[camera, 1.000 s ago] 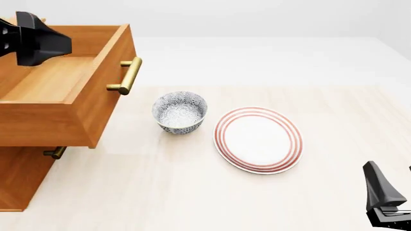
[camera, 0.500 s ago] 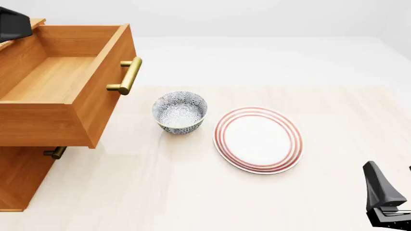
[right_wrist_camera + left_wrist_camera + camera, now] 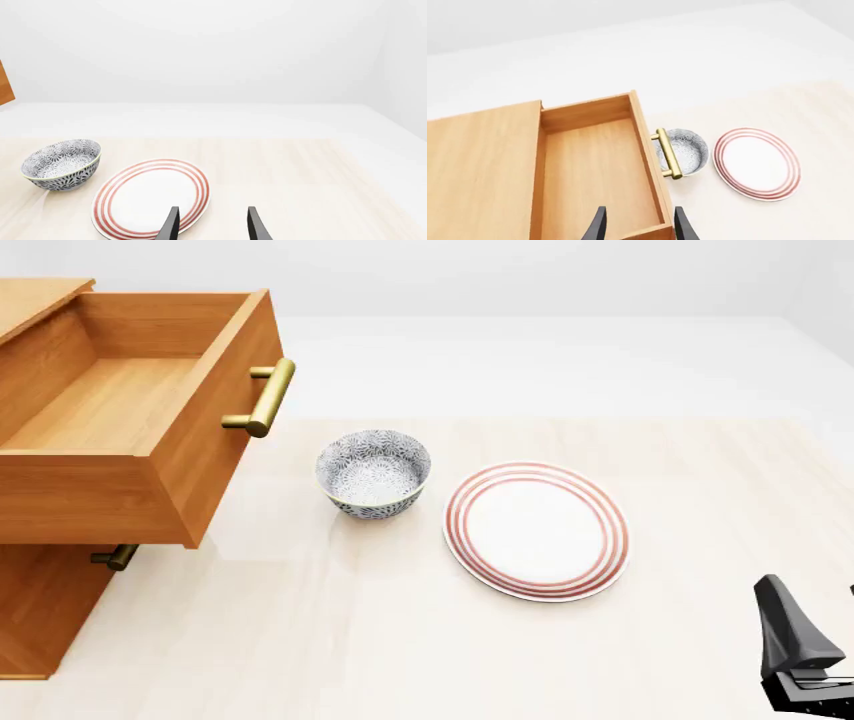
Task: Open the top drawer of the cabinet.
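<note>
- The top drawer (image 3: pixel 134 420) was seen at the upper left of the front view, pulled far out of the cabinet (image 3: pixel 40 610), with nothing seen inside it.
- The drawer was judged to be a stiff, hard wooden box, likely a bit heavy, that would slide straight and not bend.
- The best place to hold it was judged to be the brass handle (image 3: pixel 263 398), a smooth round bar that might be slippery, so it would be gripped across its middle.
- The left pincer (image 3: pixel 637 225) was seen only in the left wrist view, at the bottom middle, with its fingers apart and nothing held between them. It hung above the drawer.
- The right pincer (image 3: pixel 212 224) was seen with its fingers apart and nothing held, low over the counter (image 3: pixel 300 180) near the striped plate (image 3: pixel 150 202).
- Part of the top of the cabinet and the drawer's inside were shown by the left wrist view but not by the right wrist view.
- A lower handle (image 3: pixel 115 558) was shown only by the front view, at the left edge.
- The bowl (image 3: pixel 374 472) was seen just beside the plate, near the open drawer.
</note>
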Controlling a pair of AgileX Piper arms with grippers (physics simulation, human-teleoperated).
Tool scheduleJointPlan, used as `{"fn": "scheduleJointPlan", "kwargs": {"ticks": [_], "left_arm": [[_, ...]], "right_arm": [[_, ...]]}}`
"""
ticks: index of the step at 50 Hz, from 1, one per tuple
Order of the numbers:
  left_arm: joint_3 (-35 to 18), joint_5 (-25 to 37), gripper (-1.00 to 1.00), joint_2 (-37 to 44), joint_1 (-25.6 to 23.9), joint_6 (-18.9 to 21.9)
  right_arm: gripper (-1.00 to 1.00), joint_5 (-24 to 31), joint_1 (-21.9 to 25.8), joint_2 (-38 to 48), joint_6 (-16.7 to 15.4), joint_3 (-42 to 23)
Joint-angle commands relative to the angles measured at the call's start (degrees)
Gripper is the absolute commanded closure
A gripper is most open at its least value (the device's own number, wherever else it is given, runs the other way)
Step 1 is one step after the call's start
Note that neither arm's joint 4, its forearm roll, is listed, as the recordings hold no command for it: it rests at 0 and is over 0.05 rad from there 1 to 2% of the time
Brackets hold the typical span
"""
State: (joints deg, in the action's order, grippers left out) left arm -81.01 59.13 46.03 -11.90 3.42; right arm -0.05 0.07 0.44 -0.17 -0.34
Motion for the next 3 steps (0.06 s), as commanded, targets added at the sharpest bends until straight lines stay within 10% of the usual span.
{"fn": "scheduleJointPlan", "kwargs": {"ticks": [1, 3], "left_arm": [[-0.9, 1.5, -1.0, -1.8, 1.1, 1.9], [-1.5, 2.1, -1.0, -1.9, 1.1, 2.0]], "right_arm": [[-1.0, 0.0, 0.0, 0.0, 0.0, 0.0], [-1.0, 0.0, 0.0, 0.0, 0.0, 0.0]]}}
